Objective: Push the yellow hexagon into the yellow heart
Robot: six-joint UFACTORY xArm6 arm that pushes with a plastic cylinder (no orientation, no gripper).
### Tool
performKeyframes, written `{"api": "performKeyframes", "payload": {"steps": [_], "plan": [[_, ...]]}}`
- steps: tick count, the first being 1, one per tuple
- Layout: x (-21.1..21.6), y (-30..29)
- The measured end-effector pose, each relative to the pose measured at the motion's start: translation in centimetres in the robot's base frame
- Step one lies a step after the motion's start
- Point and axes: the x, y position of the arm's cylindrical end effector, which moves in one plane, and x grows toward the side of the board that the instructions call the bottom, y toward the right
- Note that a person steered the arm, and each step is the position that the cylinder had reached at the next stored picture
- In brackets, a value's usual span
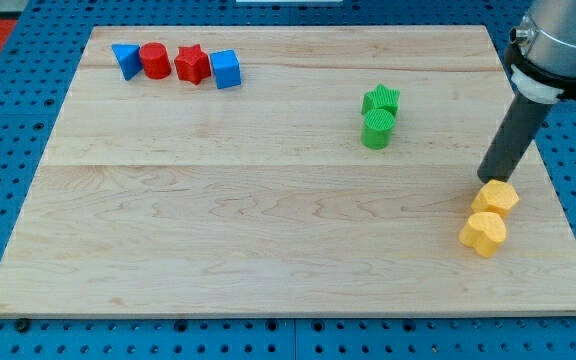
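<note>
The yellow hexagon lies near the board's right edge. The yellow heart lies just below it, touching or nearly touching it. My rod comes down from the view's top right, and my tip rests on the board at the hexagon's upper left edge, touching it or nearly so.
A blue triangle, a red cylinder, a red star and a blue cube form a row at the top left. A green star and a green cylinder sit right of centre. The wooden board's right edge is close to the yellow blocks.
</note>
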Motion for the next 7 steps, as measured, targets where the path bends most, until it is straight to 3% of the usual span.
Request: {"api": "performKeyframes", "payload": {"steps": [2, 5, 7], "plan": [[-1.7, 2.9], [3.5, -0.7], [3.8, -0.5]]}}
